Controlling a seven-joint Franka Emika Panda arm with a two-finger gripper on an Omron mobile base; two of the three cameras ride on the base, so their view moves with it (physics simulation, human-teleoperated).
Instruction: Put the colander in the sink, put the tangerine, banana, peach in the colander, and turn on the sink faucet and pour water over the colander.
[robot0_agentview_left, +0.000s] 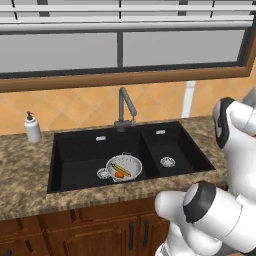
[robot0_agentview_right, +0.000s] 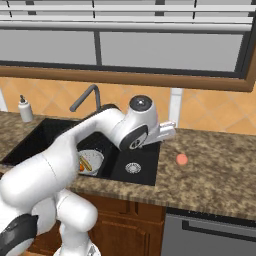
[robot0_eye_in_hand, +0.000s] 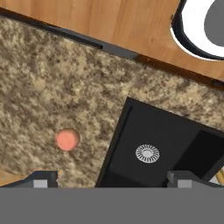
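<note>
The white colander (robot0_agentview_left: 124, 167) sits in the wider left basin of the black sink (robot0_agentview_left: 75, 155). A yellow banana (robot0_agentview_left: 121, 169) and a small orange tangerine (robot0_agentview_left: 119, 174) lie inside it. The pale pink-orange peach (robot0_agentview_right: 182, 159) rests on the granite counter right of the sink; in the hand view the peach (robot0_eye_in_hand: 67, 139) lies just above the left fingertip (robot0_eye_in_hand: 41, 178). My gripper (robot0_eye_in_hand: 111, 179) hangs open and empty over the edge between the narrow right basin and the counter. The dark faucet (robot0_agentview_left: 125, 107) stands behind the sink, with no water showing.
A white soap dispenser (robot0_agentview_left: 32, 127) stands on the counter left of the sink. The right basin has a round silver drain (robot0_eye_in_hand: 147, 153). My arm (robot0_agentview_right: 100, 130) reaches across above the sink. A tiled wall and a window sill rise behind the faucet.
</note>
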